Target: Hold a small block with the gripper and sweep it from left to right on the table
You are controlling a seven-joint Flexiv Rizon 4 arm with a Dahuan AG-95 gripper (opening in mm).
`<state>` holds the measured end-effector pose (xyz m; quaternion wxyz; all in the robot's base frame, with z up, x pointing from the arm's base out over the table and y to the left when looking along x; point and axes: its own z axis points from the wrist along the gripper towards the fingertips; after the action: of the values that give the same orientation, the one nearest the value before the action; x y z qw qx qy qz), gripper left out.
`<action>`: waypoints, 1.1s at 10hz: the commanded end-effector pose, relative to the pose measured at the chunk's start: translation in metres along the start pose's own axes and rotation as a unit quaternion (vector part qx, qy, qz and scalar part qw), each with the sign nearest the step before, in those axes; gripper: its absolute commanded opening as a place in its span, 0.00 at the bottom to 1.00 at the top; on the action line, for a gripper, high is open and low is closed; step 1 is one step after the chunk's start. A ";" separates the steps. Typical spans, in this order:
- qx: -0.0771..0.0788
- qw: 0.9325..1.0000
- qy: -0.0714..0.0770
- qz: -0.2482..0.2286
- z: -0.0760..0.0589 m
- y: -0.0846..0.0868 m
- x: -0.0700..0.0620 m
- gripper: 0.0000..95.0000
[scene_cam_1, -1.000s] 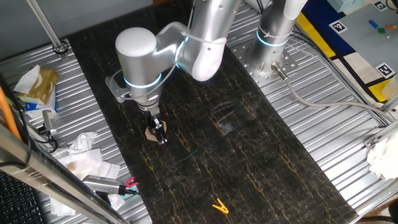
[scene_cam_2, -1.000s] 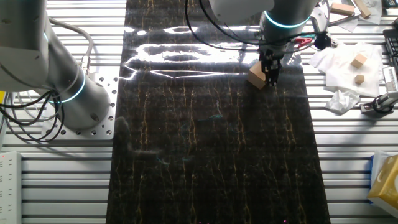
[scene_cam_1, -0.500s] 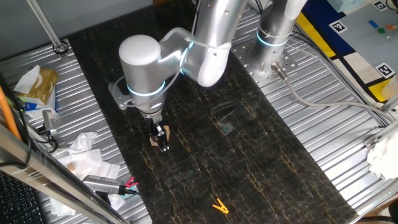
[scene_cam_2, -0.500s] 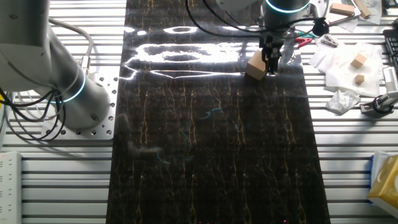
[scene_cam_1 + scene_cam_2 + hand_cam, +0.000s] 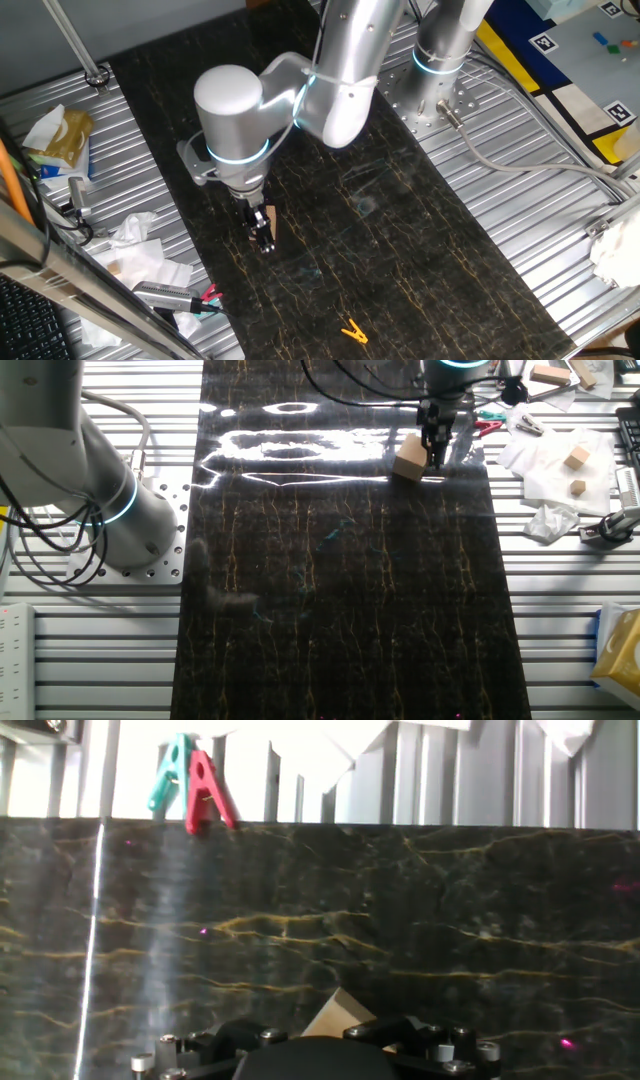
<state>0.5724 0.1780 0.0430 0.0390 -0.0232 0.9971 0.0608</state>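
Table [image 5: 330, 610]: glossy black, gold-veined, glare seen. Block [image 5: 409, 457]: matt pale wood. Side sheets [image 5: 520, 170]: ribbed bare metal. Arm [image 5: 335, 70]: smooth satin silver. Clips [image 5: 195, 785]: shiny plastic.

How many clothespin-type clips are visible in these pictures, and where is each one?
3. A yellow clip lies on the black table. A red clip and a teal clip sit together on the ribbed metal sheet at the table's edge. Others may be hidden in the clutter.
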 end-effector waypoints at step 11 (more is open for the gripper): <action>-0.003 0.999 -0.008 0.031 -0.001 0.026 0.003 1.00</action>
<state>0.5674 0.2041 0.0468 0.0452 0.0075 0.9967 0.0667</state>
